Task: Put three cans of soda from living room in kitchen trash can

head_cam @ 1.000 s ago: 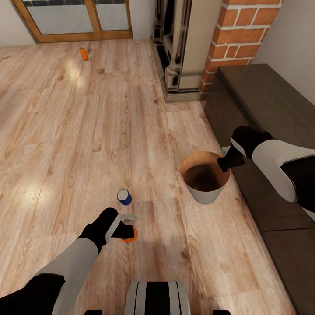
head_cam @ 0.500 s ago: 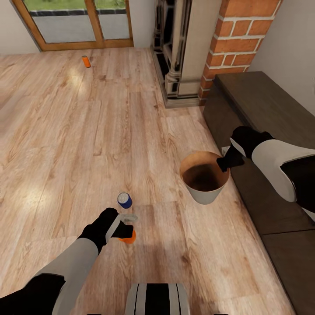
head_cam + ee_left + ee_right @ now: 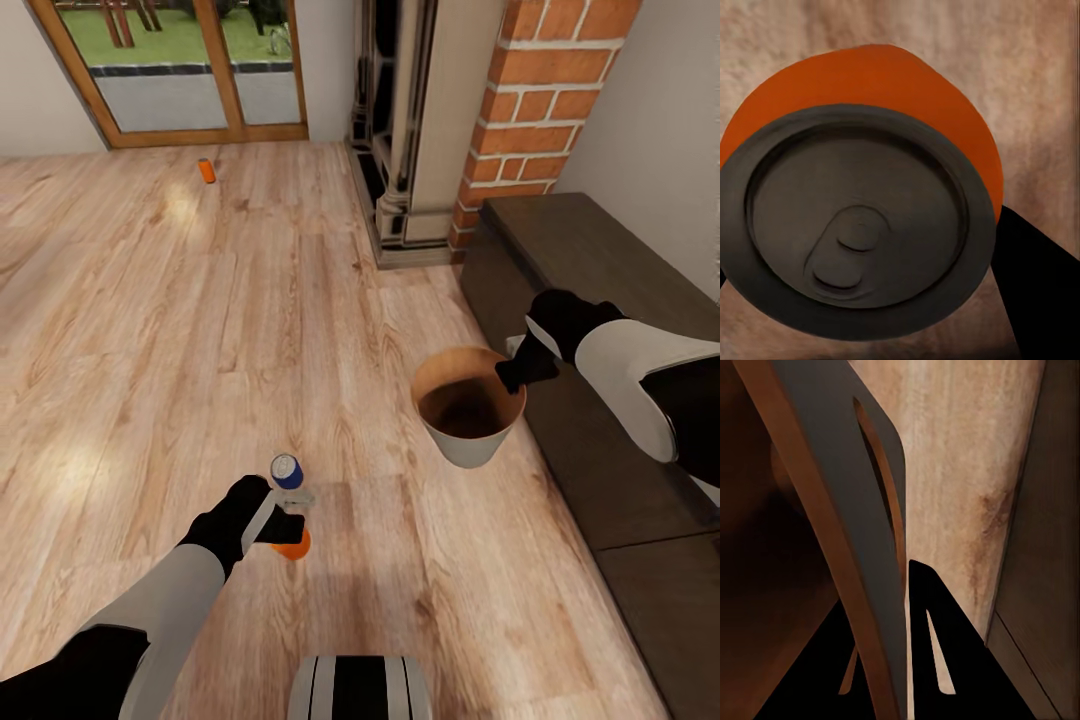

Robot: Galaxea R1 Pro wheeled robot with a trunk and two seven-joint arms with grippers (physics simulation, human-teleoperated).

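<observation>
Cans are seen in three places: one orange can (image 3: pixel 293 546) is pinched by the left gripper (image 3: pixel 291 512) just above the wood floor (image 3: pixel 150 330), a second can (image 3: pixel 286 470) stands just beside it, a third can (image 3: pixel 206 170) lies far off near the glass doors (image 3: pixel 185 75). The trash can (image 3: pixel 467 440) is held by its rim in the right gripper (image 3: pixel 512 372), whose fingers (image 3: pixel 934 645) are pressed on the wall. The grip on the held can seems shallow, so it could be dropped, or the neighbour can could be knocked over when the arm is swung.

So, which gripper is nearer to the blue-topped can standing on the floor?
The left gripper: it holds another can right beside the standing can. The right gripper grips the trash can's rim, farther away.
</observation>
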